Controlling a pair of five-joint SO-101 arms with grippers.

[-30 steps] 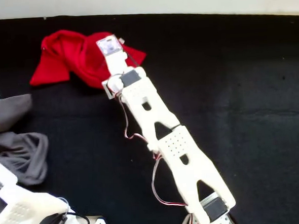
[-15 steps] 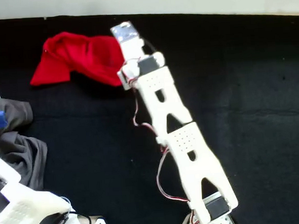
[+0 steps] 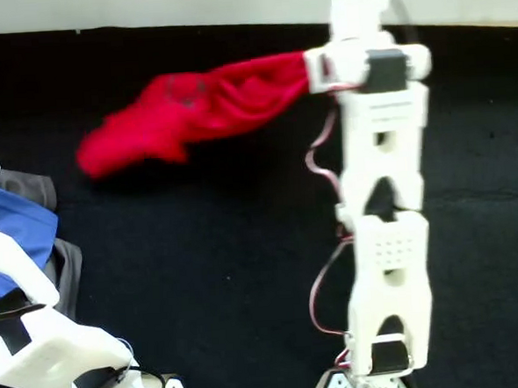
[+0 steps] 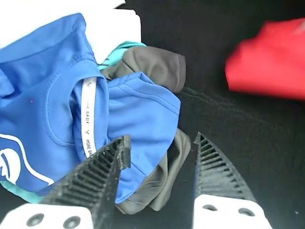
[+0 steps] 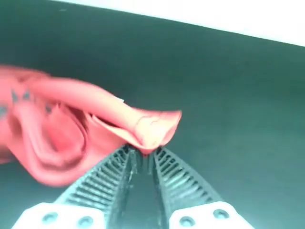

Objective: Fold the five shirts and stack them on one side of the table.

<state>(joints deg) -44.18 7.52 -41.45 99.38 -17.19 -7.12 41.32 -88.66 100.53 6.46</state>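
The right gripper (image 5: 143,155) is clamped on a bunched edge of the red shirt (image 3: 192,110), which trails from it over the far side of the desk (image 3: 203,285). The cloth looks light and limp. It will likely sag and slip, so a hem or shoulder corner suits better than a wad. The left gripper (image 4: 162,140) hangs open over the blue shirt (image 4: 47,95), heaped with a grey shirt (image 4: 152,67) at the desk's left.
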